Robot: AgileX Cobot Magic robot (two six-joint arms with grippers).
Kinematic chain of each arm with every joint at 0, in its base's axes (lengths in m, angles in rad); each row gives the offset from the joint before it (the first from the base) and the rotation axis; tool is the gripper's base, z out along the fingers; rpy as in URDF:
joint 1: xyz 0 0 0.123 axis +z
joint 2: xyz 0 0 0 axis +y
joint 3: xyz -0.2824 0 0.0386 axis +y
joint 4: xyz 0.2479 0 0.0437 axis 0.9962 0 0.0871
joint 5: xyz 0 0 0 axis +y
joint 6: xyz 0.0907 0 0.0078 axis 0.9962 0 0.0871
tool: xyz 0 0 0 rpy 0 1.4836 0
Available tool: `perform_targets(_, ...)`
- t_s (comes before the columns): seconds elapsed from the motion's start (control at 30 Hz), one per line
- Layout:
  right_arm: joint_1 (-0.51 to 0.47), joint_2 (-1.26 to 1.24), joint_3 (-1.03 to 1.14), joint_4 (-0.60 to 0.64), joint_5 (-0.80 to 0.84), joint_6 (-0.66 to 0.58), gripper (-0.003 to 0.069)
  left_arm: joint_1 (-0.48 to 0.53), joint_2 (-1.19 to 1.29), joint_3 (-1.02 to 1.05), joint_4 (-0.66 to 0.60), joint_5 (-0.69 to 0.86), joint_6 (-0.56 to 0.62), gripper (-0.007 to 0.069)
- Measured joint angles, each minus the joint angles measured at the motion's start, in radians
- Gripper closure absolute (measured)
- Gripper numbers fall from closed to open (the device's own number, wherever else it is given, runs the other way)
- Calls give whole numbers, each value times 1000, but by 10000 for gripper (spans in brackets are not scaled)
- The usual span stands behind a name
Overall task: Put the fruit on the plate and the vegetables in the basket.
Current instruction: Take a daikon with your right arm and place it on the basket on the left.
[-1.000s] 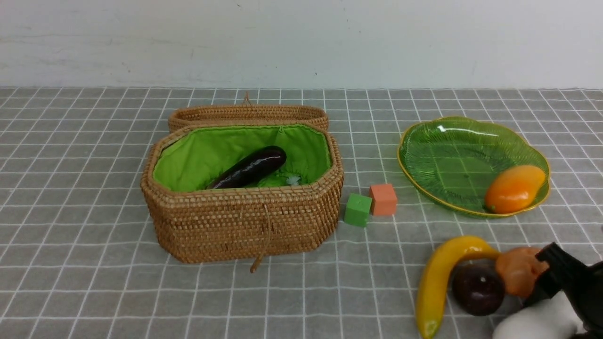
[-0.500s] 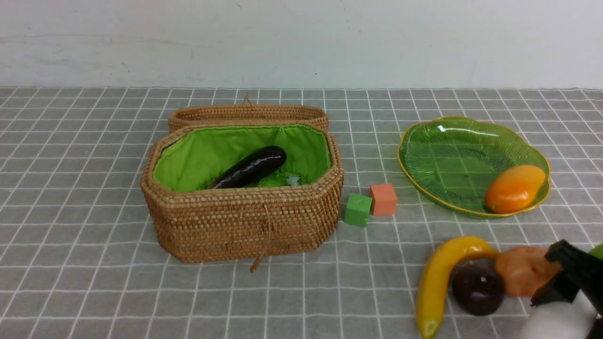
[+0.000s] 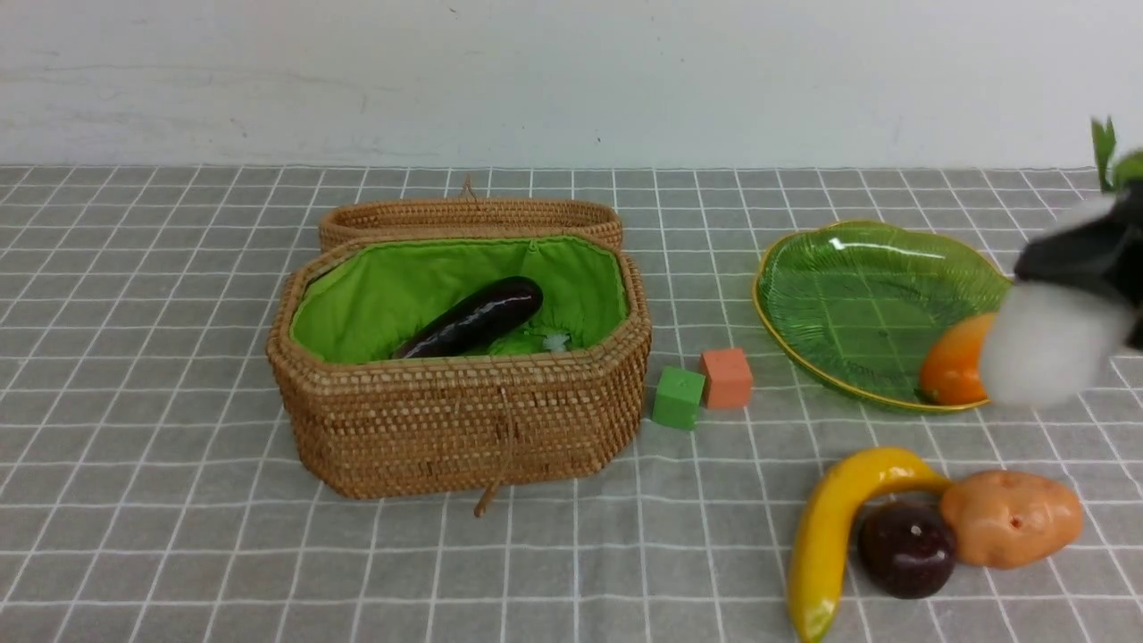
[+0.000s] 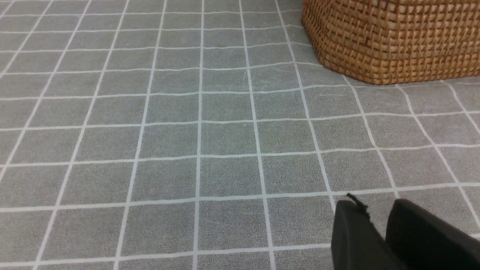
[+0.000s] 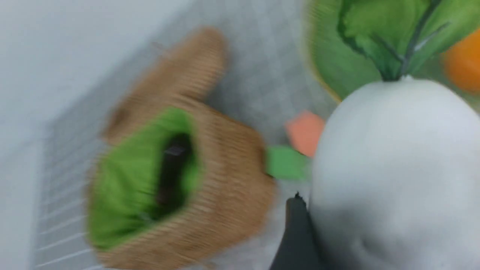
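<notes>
Jaws of the right gripper (image 3: pixel 1076 268) are clamped on the white radish (image 3: pixel 1045 348), which is held clear of the worktop (image 3: pixel 179 536) at the right edge of the front view with its green leaves (image 3: pixel 1107 147) turned upward. Gripper and radish are smeared in that view, so the contact cannot be made out there. In the right wrist view one dark finger is seen pressed against the white body. The radish overlaps the right side of the plate (image 3: pixel 857 295), and whether it hangs above the plate or nearer the camera cannot be told. The mango (image 3: pixel 951 371) lies on the plate, partly hidden behind the radish.

Nearer the camera, the banana (image 3: pixel 826 536), the dark round fruit (image 3: pixel 906 549) and the potato (image 3: pixel 1009 518) are bunched together on the worktop, well apart from the basket (image 3: pixel 464 420). The basket stands to the left of the plate with its lid (image 3: pixel 464 216) thrown back, and the eggplant (image 3: pixel 473 317) lies slantwise inside. A green cube (image 3: pixel 679 397) and an orange cube (image 3: pixel 726 378) sit between basket and plate. The left gripper (image 4: pixel 378 215) is seen only in its own wrist view, low over the worktop near a basket corner, its jaws drawn almost together on nothing.

The step in hand is judged to be the transfer of the radish to the basket. For the next move, the radish must be taken leftward past the cubes, kept high enough to clear the woven rim, lowered beside the eggplant and only then released.
</notes>
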Motion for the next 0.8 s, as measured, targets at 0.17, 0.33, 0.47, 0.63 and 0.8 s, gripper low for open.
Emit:
perform_targets(0.17,113,131,-136,254,-37,-322,181,0,0,0,0,0,0,481)
perform_targets(0.33,332,374,-346,413,-57,-602,181,0,0,0,0,0,0,480)
perform_targets(0.47,447,600,-552,411,-77,-678,181,0,0,0,0,0,0,480)
perform_targets(0.63,504,804,-720,338,-74,-693,181,0,0,0,0,0,0,480)
perform_targets(0.8,526,919,-787,226,-63,-693,172,0,0,0,0,0,0,477)
